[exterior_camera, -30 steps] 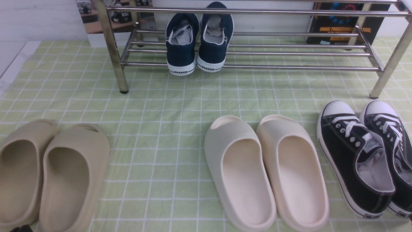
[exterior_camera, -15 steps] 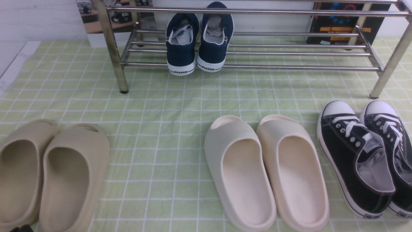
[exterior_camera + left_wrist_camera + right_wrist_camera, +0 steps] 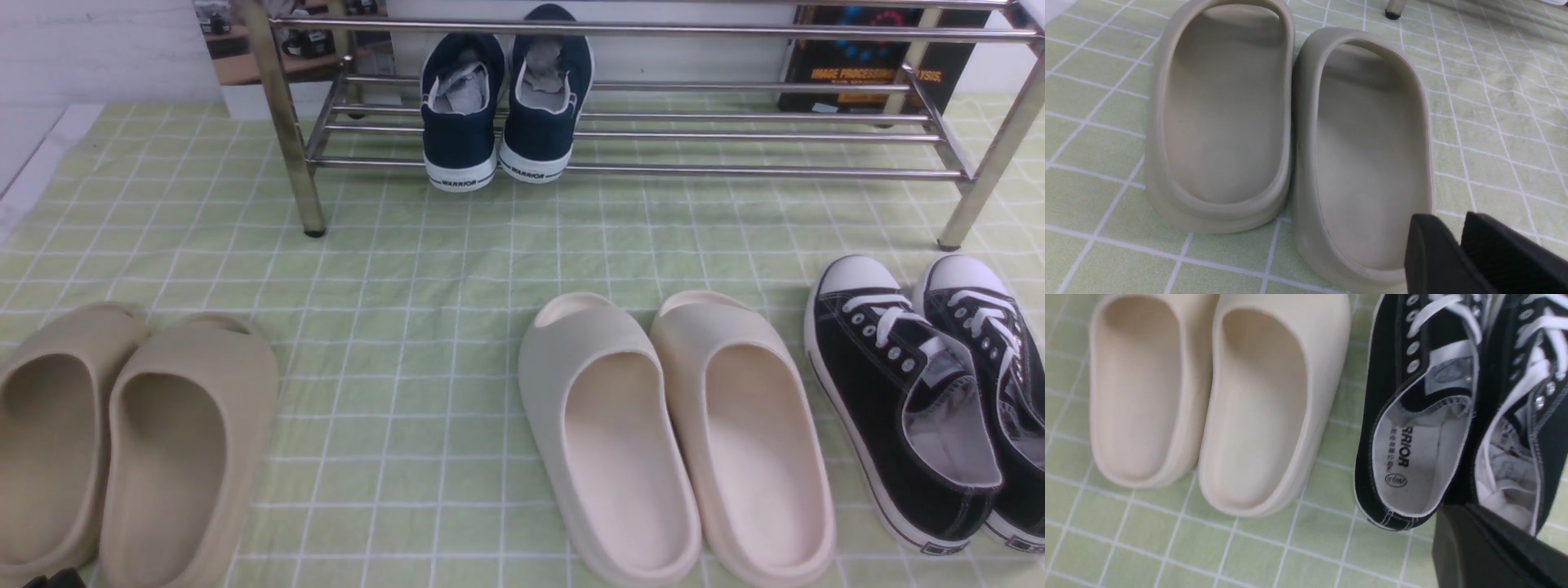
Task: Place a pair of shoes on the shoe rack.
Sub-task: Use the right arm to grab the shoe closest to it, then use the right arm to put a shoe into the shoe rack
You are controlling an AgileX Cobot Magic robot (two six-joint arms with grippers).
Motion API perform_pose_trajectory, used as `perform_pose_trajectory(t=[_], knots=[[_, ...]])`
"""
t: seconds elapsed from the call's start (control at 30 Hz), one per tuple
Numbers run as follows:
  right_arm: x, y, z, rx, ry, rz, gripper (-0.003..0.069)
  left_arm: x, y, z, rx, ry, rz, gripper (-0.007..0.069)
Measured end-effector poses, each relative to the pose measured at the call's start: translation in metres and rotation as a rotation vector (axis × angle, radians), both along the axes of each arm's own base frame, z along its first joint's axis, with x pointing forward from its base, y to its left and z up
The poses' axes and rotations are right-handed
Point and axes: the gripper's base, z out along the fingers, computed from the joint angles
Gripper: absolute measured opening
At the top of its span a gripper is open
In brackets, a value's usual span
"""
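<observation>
The pair of shoes, two black sneakers with white toe caps and laces, lies on the green checked cloth at the front right, toes toward the shoe rack. My right gripper hangs just behind their heels, shut with nothing in it. In the right wrist view the left sneaker and the right sneaker lie side by side. My left gripper hovers over the heel end of a beige slide, its tips slightly apart and empty. Neither gripper is clear in the front view.
Navy sneakers stand on the rack's lower shelf, left of centre. Beige slides lie front left, cream slides at front centre beside the black sneakers. A dark box stands behind the rack. The rack's front legs rest on the cloth.
</observation>
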Motion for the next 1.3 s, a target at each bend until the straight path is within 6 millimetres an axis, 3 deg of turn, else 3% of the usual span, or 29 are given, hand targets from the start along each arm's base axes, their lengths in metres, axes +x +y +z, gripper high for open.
perform_pose_trajectory(t=[0.13,0.23,0.5,0.6,0.77,0.87,0.93,1.0,1.1,1.3], knots=[[0.022,0.014,-0.018,-0.067,0.12,0.04,0.0027,0.0,0.0,0.0,0.0,0.0,0.0,0.0132],[0.044,0.026,-0.042,-0.17,0.219,0.055,0.0133,0.0,0.0,0.0,0.0,0.0,0.0,0.0133],[0.074,0.038,-0.092,-0.25,0.349,0.012,0.0432,0.0,0.0,0.0,0.0,0.0,0.0,0.0133],[0.081,0.041,-0.105,-0.255,0.368,0.016,0.0461,0.0,0.0,0.0,0.0,0.0,0.0,0.0133],[0.087,0.044,-0.123,-0.259,0.423,0.014,0.0386,0.0,0.0,0.0,0.0,0.0,0.0,0.0133],[0.088,0.046,-0.125,-0.242,0.439,0.009,0.0174,0.0,0.0,0.0,0.0,0.0,0.0,0.0133],[0.087,0.046,-0.123,-0.236,0.434,0.008,0.0074,0.0,0.0,0.0,0.0,0.0,0.0,0.0133],[0.085,0.045,-0.117,-0.237,0.421,0.009,0.002,0.0,0.0,0.0,0.0,0.0,0.0,0.0134],[0.079,0.044,-0.105,-0.233,0.406,0.008,0.002,0.0,0.0,0.0,0.0,0.0,0.0,0.0134],[0.068,0.04,-0.042,-0.198,0.284,0.009,0.002,0.0,0.0,0.0,0.0,0.0,0.0,0.0135]])
